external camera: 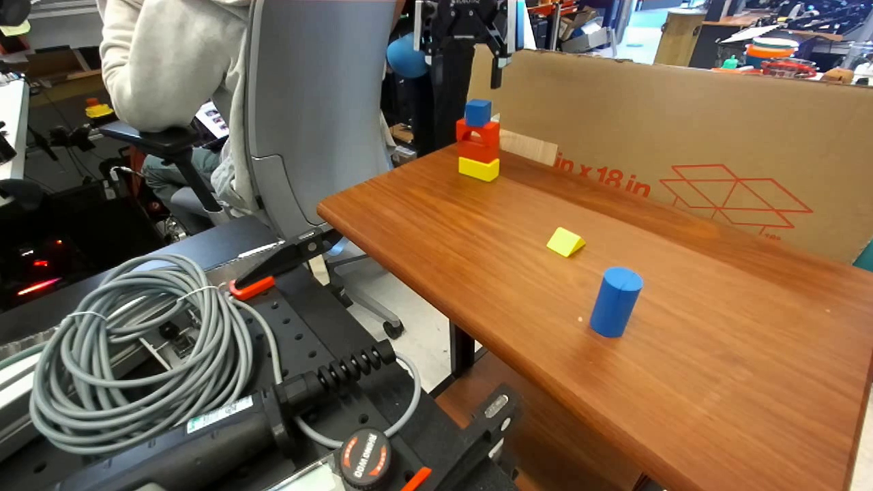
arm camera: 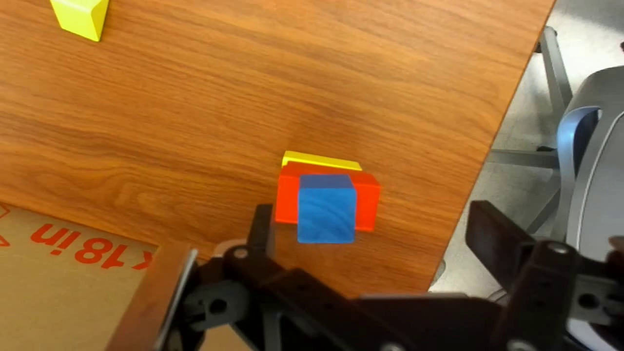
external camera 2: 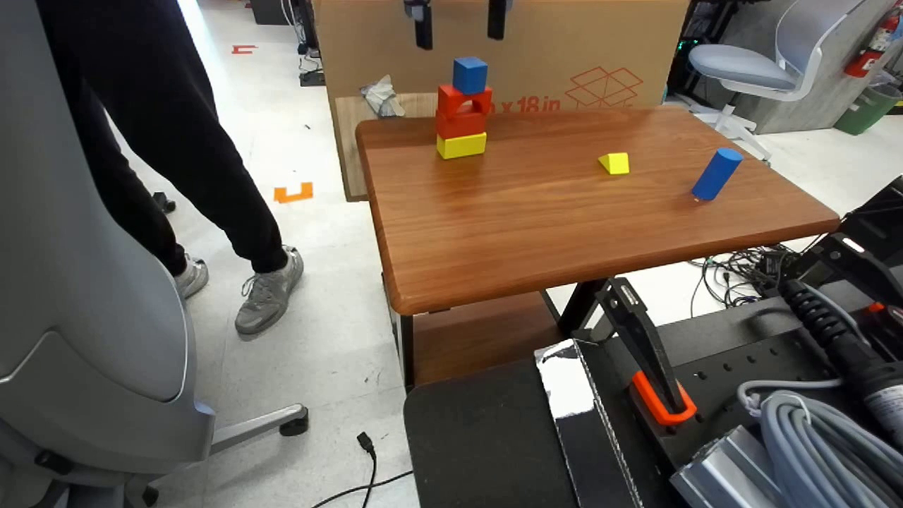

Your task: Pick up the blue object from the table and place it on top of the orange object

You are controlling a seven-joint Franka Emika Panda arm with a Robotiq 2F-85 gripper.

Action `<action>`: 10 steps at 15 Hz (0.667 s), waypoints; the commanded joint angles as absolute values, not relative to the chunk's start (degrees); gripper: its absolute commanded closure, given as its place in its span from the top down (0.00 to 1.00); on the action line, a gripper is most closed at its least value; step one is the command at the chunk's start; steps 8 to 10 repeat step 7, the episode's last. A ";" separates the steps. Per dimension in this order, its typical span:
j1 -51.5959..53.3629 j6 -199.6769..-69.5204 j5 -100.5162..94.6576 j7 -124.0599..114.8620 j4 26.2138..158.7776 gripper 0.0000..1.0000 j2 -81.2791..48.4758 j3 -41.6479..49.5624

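The small blue cube (external camera: 478, 112) rests on top of a red-orange block with an arched notch (external camera: 487, 131). That block sits on a red block (external camera: 477, 151), with a yellow block (external camera: 479, 169) at the bottom. The stack shows in both exterior views, with the blue cube (external camera 2: 470, 75) uppermost. My gripper (external camera 2: 460, 37) is open, empty and above the stack, apart from the cube. In the wrist view the blue cube (arm camera: 326, 214) lies between the spread fingers (arm camera: 370, 217), nearer the left finger. The red-orange block (arm camera: 366, 204) is partly hidden beneath it.
A yellow wedge (external camera: 565, 242) and a taller blue cylinder (external camera: 616, 302) stand on the wooden table (external camera: 423, 218). A large cardboard box (external camera: 682, 136) stands along the table's far side. A grey office chair (external camera: 314, 102) is beside the table's end near the stack.
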State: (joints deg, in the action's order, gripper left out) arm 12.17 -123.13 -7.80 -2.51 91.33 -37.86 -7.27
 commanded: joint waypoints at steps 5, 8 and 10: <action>12.18 -124.39 -4.79 -2.18 100.24 1.00 -27.16 -7.69; 12.23 -124.50 -4.78 -2.17 99.95 1.00 -28.21 -7.65; 12.23 -124.50 -4.78 -2.17 99.95 1.00 -28.21 -7.65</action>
